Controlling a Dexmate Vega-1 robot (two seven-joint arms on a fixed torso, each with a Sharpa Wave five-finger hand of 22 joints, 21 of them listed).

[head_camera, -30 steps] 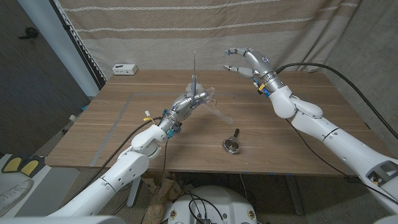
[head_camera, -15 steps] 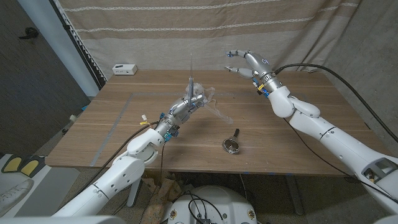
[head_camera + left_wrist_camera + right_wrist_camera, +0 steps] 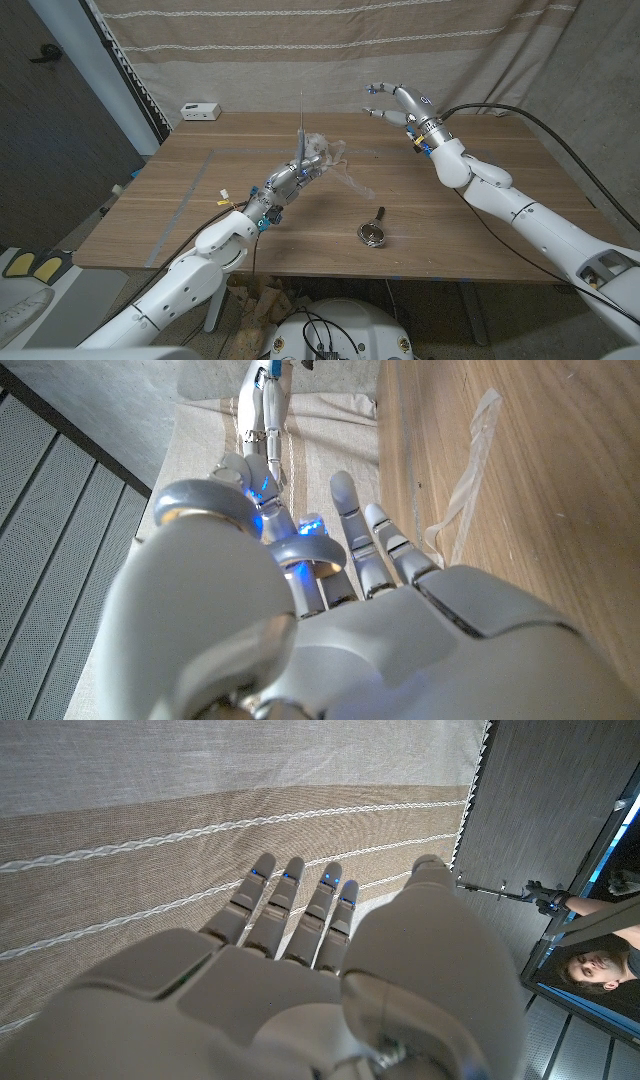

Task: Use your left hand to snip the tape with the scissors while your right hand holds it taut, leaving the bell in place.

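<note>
The left hand (image 3: 300,170) holds the scissors (image 3: 302,130) with the blades pointing straight up above the bench (image 3: 480,230). The tape (image 3: 352,182), a clear crumpled strip, lies loose on the wood just beside that hand (whether it is cut cannot be told). The right hand (image 3: 395,103) hovers high, well apart from it, fingers spread and holding nothing, so judging by this the taut hold is not in place. The bell (image 3: 373,232) rests near the front edge. No container is visible.
</note>
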